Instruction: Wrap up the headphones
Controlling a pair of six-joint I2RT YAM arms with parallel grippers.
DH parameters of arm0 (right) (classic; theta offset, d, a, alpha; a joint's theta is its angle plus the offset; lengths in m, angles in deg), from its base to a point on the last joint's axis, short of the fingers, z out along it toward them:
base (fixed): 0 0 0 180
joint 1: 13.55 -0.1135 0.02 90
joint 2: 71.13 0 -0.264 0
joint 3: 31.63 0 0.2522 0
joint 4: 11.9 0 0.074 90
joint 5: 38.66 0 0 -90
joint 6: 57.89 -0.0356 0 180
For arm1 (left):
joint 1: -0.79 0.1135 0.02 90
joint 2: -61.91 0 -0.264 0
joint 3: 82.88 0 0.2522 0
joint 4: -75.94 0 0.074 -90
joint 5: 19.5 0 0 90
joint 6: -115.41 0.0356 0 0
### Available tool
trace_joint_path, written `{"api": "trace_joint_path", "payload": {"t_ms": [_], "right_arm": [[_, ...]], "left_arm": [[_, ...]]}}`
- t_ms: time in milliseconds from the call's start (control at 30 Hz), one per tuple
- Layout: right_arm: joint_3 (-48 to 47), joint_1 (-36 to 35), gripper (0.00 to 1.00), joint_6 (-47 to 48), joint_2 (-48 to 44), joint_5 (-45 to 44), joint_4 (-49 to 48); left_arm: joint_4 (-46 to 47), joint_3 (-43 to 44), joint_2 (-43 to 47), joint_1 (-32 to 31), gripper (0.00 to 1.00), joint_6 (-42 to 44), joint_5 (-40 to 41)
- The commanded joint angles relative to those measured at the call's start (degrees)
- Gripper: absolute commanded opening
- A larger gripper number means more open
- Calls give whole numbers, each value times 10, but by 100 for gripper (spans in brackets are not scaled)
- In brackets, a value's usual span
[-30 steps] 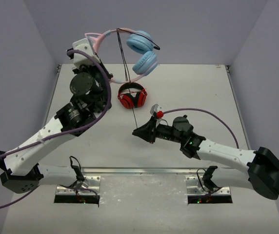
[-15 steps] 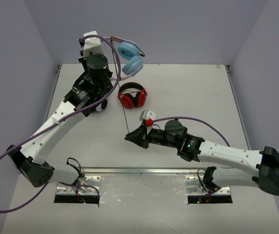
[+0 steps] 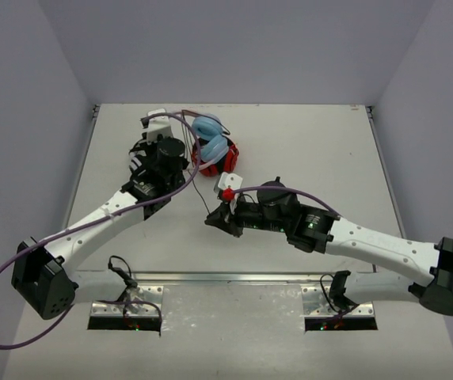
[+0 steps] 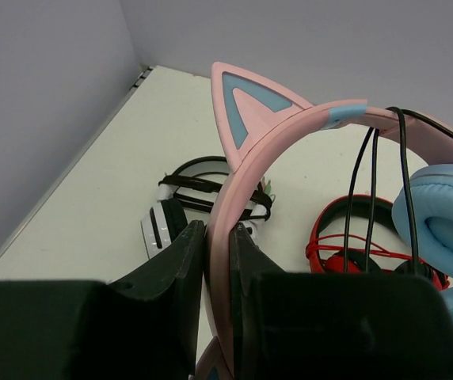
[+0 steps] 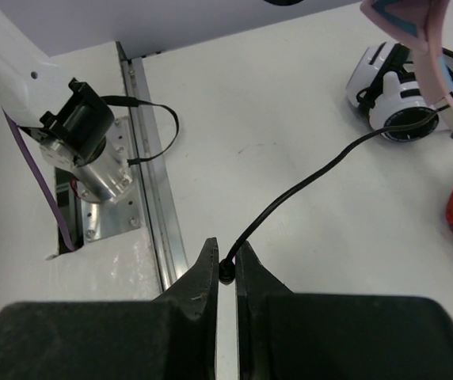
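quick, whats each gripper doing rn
left gripper: closed on the headphones, at the pink headband
right gripper: closed on the headphones' black cable

Headphones [image 3: 209, 136]: are hanging above the table [image 3: 321, 142], behind the right gripper [image 3: 210, 221].
Cable [image 5: 306, 180]: is running between those two.
Left spare headset [image 4: 167, 222]: is lying on the table, beside the right spare headset [image 3: 231, 162].

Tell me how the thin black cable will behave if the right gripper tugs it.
Probably floppy: the cable curves loosely from the right gripper toward the headband. Likely light and thin, so it might slip from that pinch.
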State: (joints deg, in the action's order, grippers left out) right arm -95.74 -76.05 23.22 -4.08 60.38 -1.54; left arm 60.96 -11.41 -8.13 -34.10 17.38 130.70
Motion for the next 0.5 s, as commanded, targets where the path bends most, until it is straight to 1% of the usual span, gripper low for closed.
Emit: {"api": "trace_joint_path", "payload": {"t_ms": [0,200,333,433,467], "right_arm": [[-49,-3,1,49,-34,-32,80],[-110,-3,1,121,-34,-101,177],[-120,-3,1,129,-62,-104,197],[-135,-3,1,147,-61,-107,212],[-146,-3,1,162,-57,-117,223]], "left_arm": [[125,-9,23,8,0,-23,-12],[92,-1,-5,32,0,-58,-48],[69,12,-32,54,0,-74,-69],[68,7,-39,56,0,-85,-81],[74,1,-35,55,0,-89,-98]]}}
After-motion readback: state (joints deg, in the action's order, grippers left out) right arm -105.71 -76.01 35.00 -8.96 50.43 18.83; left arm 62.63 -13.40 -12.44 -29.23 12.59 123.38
